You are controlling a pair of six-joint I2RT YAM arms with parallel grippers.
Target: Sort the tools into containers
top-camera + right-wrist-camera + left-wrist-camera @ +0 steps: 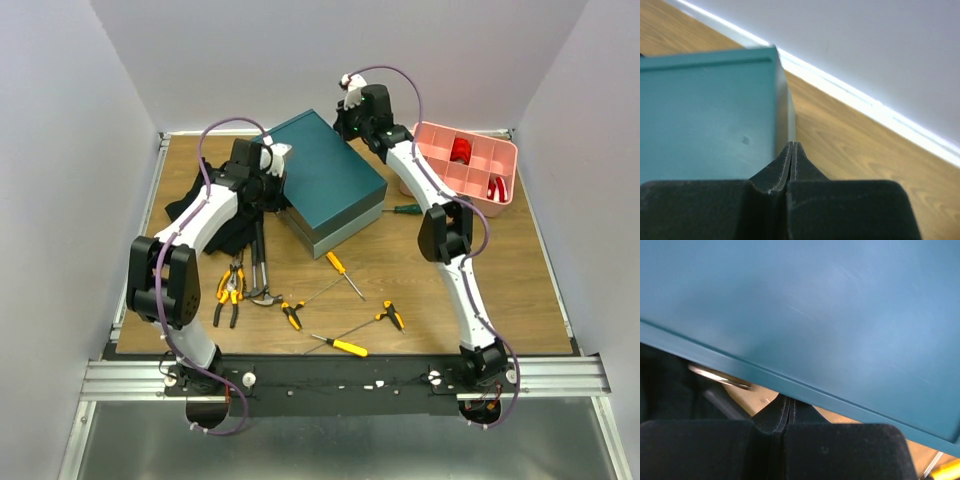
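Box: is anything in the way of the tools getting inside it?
Nothing lies between the yellow screwdriver and the box. But the lid looks shut, so it has to be lifted off first.

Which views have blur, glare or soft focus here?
Top external: even light, sharp, only soft shadows beside the teal box. Left wrist: the box fills the frame, slightly soft, with a blurred metal glint below its edge. Right wrist: shut fingers soft, bright glare strip along the wall base.
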